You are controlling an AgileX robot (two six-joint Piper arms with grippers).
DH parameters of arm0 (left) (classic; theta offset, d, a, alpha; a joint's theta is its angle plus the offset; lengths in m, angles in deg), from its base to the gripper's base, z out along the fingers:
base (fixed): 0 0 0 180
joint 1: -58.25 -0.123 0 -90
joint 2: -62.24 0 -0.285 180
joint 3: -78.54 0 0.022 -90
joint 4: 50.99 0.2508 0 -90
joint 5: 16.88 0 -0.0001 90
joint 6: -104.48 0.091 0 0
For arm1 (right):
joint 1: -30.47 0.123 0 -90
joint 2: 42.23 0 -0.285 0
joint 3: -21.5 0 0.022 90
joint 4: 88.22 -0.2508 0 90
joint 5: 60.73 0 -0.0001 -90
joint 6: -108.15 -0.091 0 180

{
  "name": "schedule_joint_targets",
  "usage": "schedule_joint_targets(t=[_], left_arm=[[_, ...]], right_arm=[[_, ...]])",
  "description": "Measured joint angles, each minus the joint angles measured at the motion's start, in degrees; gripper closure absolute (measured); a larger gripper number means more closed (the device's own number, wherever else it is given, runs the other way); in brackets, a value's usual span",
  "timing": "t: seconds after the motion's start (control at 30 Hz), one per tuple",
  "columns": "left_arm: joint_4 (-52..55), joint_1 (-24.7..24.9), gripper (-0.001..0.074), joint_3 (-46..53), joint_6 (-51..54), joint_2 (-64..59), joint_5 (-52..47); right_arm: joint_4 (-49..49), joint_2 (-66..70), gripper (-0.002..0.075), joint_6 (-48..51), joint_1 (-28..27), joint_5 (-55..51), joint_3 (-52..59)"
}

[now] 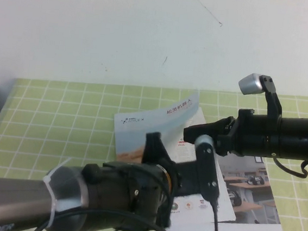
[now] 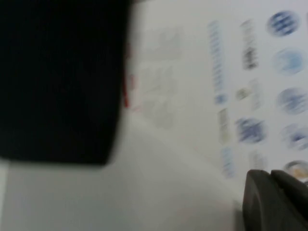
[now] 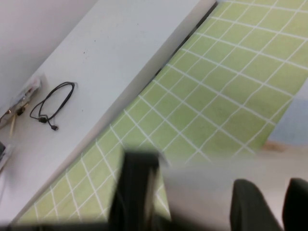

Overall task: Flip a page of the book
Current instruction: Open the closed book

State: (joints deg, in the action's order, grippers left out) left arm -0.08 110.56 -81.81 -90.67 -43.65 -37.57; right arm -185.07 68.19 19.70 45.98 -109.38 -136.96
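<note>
I am reaching my left gripper in from the near-left side of the counter, and it is hovering low over the open inner spread of the book, which is lying around the middle of the green checked cloth. In my left wrist view the white inner page with its rows of small blue logos is filling the picture, and one dark finger is showing against it, yet I cannot tell whether my left fingers are apart or together. My right gripper is coming in from the right edge, raised above the middle of the book, right at the lifted page, whose desert cover side is facing the near edge and standing up at a slant. My right wrist view is showing two dark fingers and pale paper close by, but I cannot tell whether they are clamped on the page.
</note>
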Motion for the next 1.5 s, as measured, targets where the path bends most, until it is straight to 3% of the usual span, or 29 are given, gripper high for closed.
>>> schedule_joint_targets(t=[0.13,0.2,0.33,0.5,0.87,1.13,1.3,1.5], left_arm=[[23.4,0.0,0.0739,-0.1,-26.1,0.5,-12.7],[26.9,0.0,0.0739,-0.3,-35.1,2.0,-13.6],[24.1,0.1,0.0739,-0.5,-46.9,5.6,-7.1],[21.6,0.3,0.0739,-0.5,-48.9,6.0,-5.3],[21.6,0.3,0.0739,-0.5,-47.8,1.1,-22.7],[19.5,0.1,0.0739,-0.5,-46.2,0.7,-31.0],[13.4,-4.0,0.0739,0.2,-43.9,0.7,-31.5],[9.8,-11.9,0.0739,4.8,-43.5,0.7,-25.2]], right_arm=[[0.1,0.0,0.056,0.0,0.0,0.0,0.0],[0.1,0.0,0.056,0.0,0.0,0.0,0.0],[0.1,0.0,0.056,0.0,0.0,0.0,0.0],[0.1,0.0,0.056,0.0,0.0,0.0,0.0],[1.0,0.0,0.056,0.0,0.0,1.4,0.0],[6.0,0.2,0.056,0.0,0.0,14.3,0.0],[7.3,3.3,0.0561,0.5,0.0,18.0,0.0],[9.5,8.1,0.0595,0.6,0.0,22.5,0.0]])
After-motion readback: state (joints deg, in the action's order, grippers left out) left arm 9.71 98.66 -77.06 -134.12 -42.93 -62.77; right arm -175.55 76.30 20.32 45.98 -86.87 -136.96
